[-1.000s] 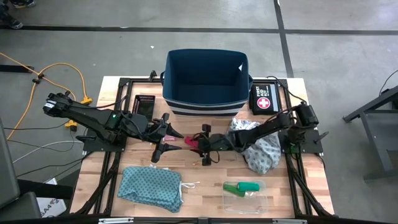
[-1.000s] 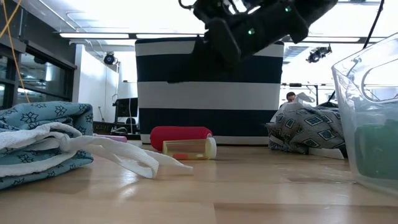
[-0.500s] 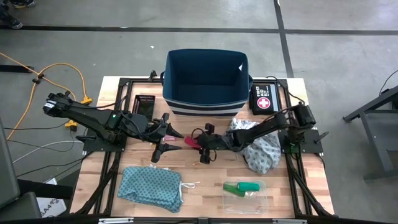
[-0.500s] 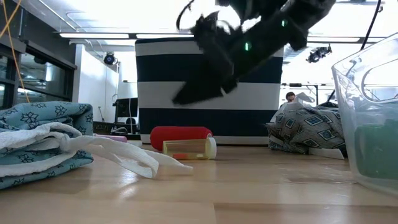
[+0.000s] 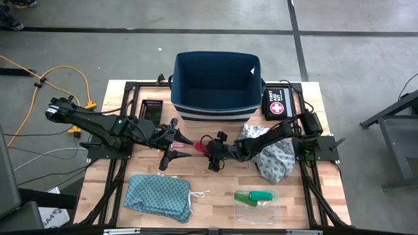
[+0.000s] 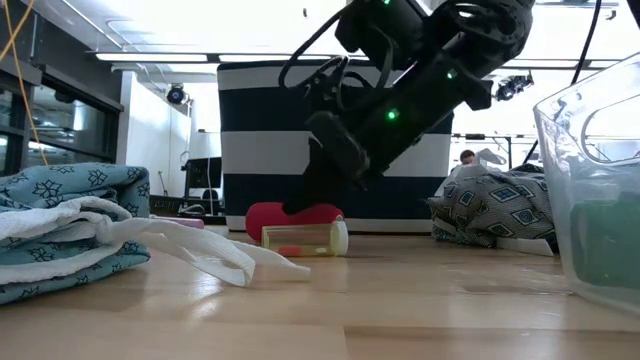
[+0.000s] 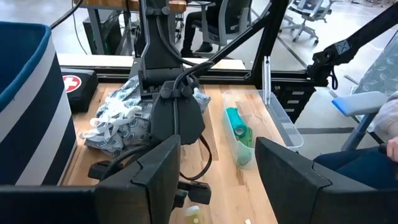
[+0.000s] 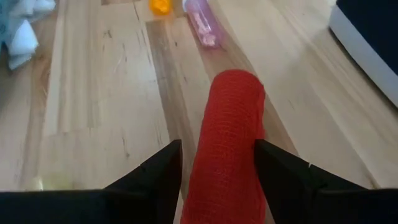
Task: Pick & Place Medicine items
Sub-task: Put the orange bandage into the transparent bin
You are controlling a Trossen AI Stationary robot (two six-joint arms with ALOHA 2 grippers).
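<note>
Red roll [image 8: 225, 143] between right gripper [image 8: 219, 169] open fingers, on table.

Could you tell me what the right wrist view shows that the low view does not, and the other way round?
Only the right wrist view shows the right gripper's open fingers either side of the red roll, not yet closed on it, plus an orange cap beyond.

Only the low view shows the grey patterned cloth and a clear tub.

Both show the red roll, the clear vial near it and the wooden table.
</note>
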